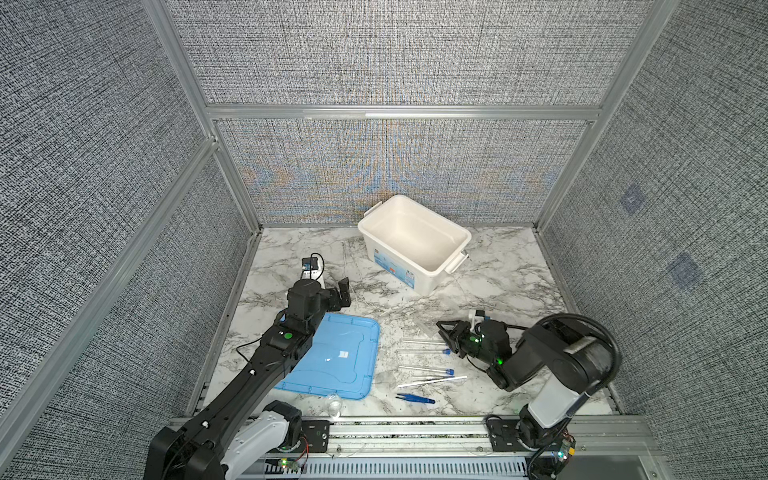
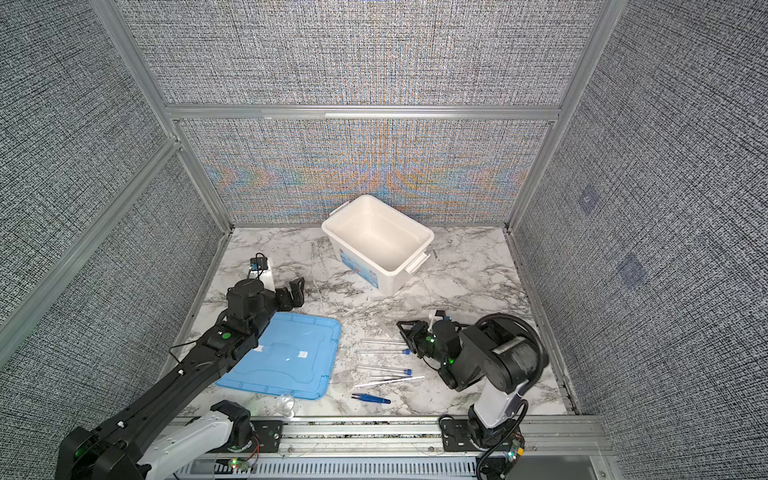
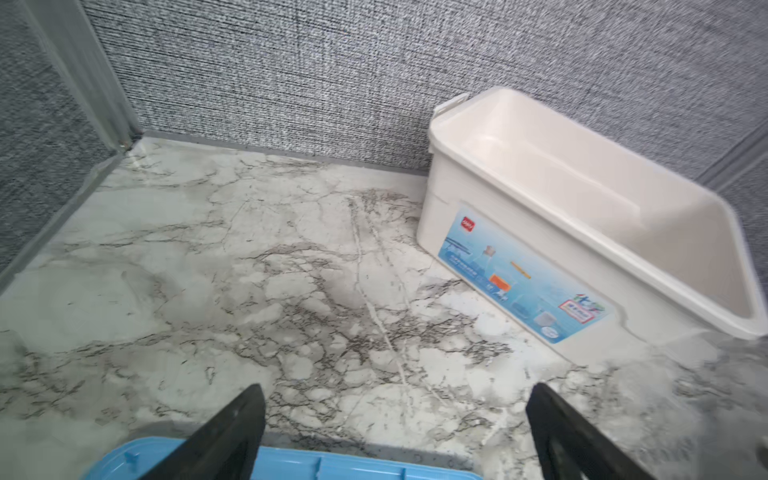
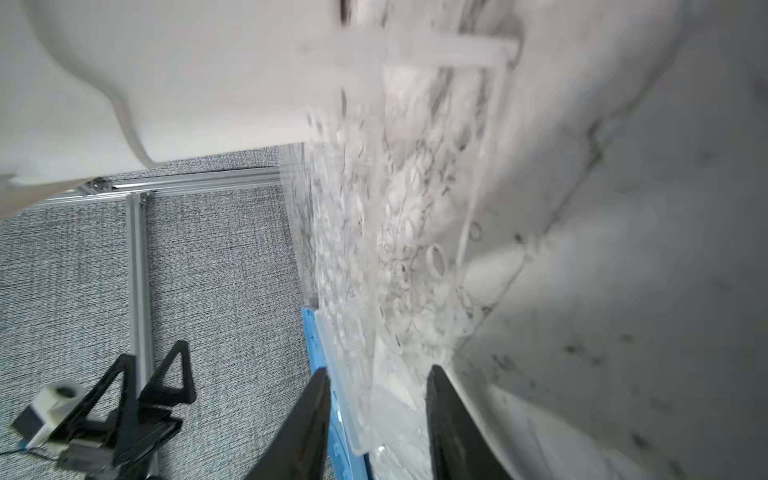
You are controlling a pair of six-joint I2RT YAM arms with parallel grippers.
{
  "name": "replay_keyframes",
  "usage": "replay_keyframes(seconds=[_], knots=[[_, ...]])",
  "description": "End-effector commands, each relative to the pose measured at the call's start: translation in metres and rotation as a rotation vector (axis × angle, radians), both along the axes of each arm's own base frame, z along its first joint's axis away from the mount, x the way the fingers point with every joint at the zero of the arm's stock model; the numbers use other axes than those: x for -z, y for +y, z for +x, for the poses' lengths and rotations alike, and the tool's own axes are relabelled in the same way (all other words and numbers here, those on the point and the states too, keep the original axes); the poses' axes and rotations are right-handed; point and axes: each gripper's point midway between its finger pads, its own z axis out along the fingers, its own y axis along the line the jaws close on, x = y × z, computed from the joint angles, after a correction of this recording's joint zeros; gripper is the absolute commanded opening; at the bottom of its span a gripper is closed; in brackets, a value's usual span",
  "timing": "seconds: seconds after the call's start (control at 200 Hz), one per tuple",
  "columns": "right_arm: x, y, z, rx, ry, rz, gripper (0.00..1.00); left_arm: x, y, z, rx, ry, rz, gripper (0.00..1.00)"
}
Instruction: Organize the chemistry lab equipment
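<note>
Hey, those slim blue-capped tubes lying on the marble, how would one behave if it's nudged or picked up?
Probably rolls: the blue-capped tubes are round and lie flat on the smooth marble tabletop. Likely light but slippery, being thin, clear and glossy. Possibly fragile, if glass.

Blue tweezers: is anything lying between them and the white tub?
Yes. The thin white stick and the three blue-capped tubes lie flat between the blue tweezers and the white tub.
</note>
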Motion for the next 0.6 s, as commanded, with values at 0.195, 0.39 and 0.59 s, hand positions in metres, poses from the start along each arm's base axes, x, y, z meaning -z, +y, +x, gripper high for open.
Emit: replay_keyframes(seconds=[0.195,0.39,0.59], knots=[[-0.020,-0.060,-0.012,0.047,0.068,-0.406,0.60,0.016,-0.055,-0.034,0.143,0.263,-0.076,0.99],[-0.066,-0.102,0.002,0.004,-0.062,-0.570,0.63,0.031,-0.136,-0.076,0.463,0.405,-0.106,0.99],[-0.078,-0.072,0.039,-0.265,-0.138,-0.507,0.59,0.052,-0.161,-0.092,0.516,0.485,-0.093,0.99]])
